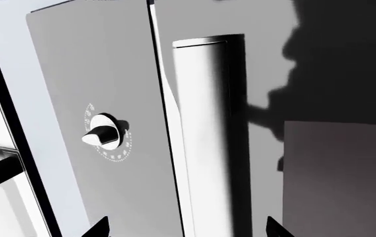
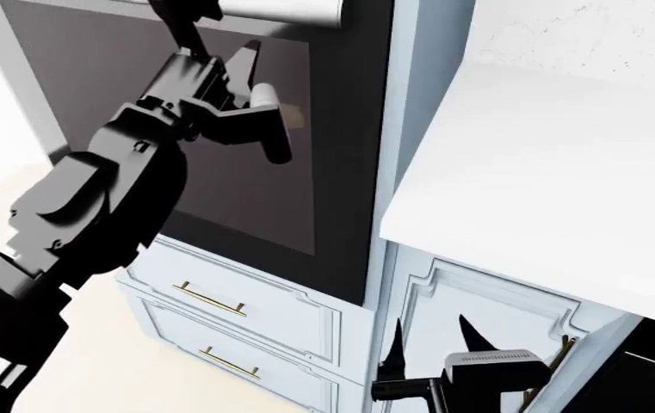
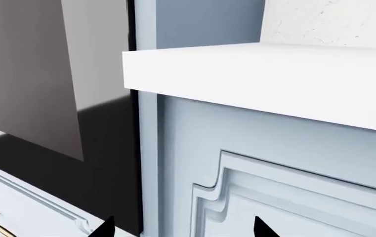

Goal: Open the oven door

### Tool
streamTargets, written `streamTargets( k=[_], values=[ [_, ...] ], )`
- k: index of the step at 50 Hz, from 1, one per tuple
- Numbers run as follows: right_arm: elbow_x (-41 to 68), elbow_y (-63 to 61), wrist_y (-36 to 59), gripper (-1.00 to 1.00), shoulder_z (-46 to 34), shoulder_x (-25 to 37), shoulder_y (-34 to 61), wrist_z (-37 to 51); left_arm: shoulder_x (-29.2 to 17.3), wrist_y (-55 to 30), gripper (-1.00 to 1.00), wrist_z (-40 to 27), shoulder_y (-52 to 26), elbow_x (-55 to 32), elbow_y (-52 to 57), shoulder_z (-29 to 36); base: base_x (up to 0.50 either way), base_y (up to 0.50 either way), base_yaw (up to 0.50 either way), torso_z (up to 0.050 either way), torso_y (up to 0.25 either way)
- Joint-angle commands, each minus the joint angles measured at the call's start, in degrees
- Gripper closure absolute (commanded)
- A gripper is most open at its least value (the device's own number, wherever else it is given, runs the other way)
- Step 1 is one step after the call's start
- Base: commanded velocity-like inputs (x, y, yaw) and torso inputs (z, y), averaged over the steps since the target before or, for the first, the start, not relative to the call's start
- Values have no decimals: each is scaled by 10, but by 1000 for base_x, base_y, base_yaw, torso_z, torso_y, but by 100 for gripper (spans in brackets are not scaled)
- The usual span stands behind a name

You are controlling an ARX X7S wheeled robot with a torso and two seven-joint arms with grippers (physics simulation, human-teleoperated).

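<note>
Head view: the oven door [image 2: 207, 185], a large dark tinted glass panel in a black frame, stands shut and upright in the pale blue cabinet column [image 2: 402, 129], with its long silver bar handle [image 2: 287, 10] along the top edge. The black left tool [image 2: 261, 103] is raised in front of the upper part of the glass, just below the handle; its fingers [image 2: 272, 129] stand spread, pinching nothing, and contact with the handle cannot be confirmed. Below the oven door lie two pale blue drawer fronts [image 2: 241, 314] with slim brass handles [image 2: 209, 298]. To the right of the oven door, a white table top [image 2: 557, 172] projects over a pale blue panelled cabinet front [image 2: 477, 301]. The black right tool [image 2: 430, 344] hangs low before that cabinet front, well apart from the oven door, its pointed fingers spread and empty. Left wrist view: the silver bar handle [image 1: 204, 138] fills the centre, close to the camera; beside it a grey control panel [image 1: 95, 74] carries a silver rotary knob [image 1: 105, 131] ringed by small white dial markings too small to read. Right wrist view: the white table edge [image 3: 260, 79], with the oven door's dark glass [image 3: 23, 74] beside it.
</note>
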Motion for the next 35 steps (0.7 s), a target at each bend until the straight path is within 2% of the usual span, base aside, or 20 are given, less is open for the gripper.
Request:
streamTargets(
  k=[1,35],
  values=[
    [2,0,-1,-100,-2,2,0,2,13,5,-100,-6,-7,0,-23,3,0,0,0,0,0],
    [8,-1,-4,-100,-7,6,1,7,44,27,-100,-18,-23,-2,-83,15,0,0,0,0,0]
  ],
)
